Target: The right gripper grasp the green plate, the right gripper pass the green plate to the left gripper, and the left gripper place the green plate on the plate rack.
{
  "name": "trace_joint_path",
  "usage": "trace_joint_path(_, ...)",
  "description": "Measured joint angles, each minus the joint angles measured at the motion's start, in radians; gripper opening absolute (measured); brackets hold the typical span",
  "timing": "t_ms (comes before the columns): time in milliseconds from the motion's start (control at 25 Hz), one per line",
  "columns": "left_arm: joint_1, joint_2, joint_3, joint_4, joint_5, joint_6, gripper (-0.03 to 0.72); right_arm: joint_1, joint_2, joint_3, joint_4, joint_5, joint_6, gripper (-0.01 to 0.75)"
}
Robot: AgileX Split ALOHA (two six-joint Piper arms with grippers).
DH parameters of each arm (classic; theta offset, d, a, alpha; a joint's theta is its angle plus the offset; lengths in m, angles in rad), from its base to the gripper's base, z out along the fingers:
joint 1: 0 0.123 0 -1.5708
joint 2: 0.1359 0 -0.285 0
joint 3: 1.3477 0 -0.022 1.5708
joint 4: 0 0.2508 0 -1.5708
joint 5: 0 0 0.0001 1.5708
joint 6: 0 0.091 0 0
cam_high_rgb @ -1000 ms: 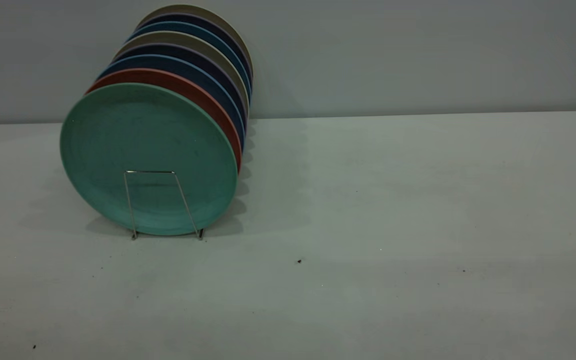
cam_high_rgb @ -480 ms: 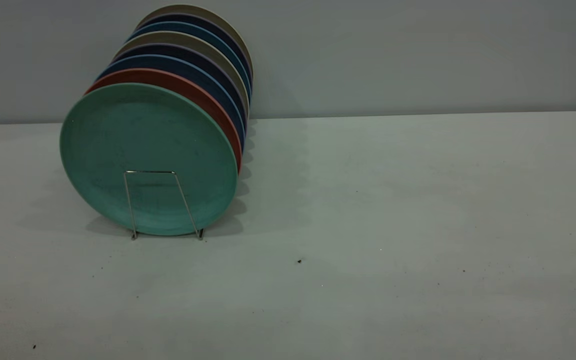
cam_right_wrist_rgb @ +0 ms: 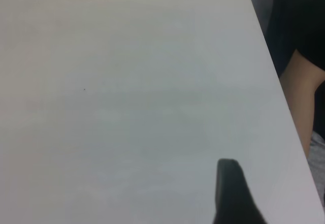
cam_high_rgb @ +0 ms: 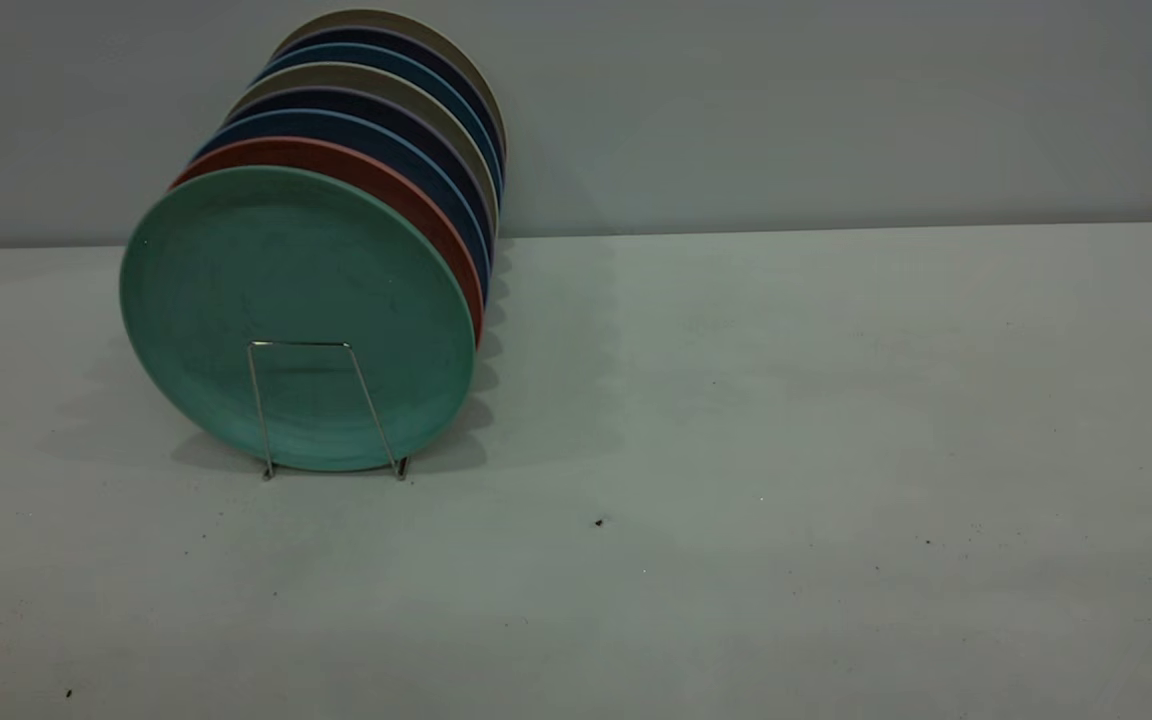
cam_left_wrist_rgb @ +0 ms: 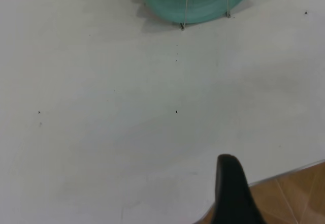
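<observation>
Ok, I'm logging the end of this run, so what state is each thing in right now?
green plate: upright on edge, frontmost in the row, behind the rack's front loop.
plate rack: standing on the table, full of plates.
red plate: upright, directly behind the green plate.
left gripper: above the table's edge, holding nothing.
right gripper: over bare table, holding nothing.

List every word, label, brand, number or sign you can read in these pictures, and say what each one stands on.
There are none. The green plate, the other plates behind it, the plate rack and the table carry no readable text. The dark specks on the table are marks, not writing.
</observation>
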Motion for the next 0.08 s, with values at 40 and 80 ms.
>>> trace_joint_path(40, 0.000, 0.000, 0.000, 0.000, 0.000, 0.000, 0.474, 0.000, 0.000, 0.000, 0.000, 0.000, -0.001, 0.439)
trace_joint_path(80, 0.000, 0.000, 0.000, 0.000, 0.000, 0.000, 0.474, 0.000, 0.000, 0.000, 0.000, 0.000, -0.001, 0.439)
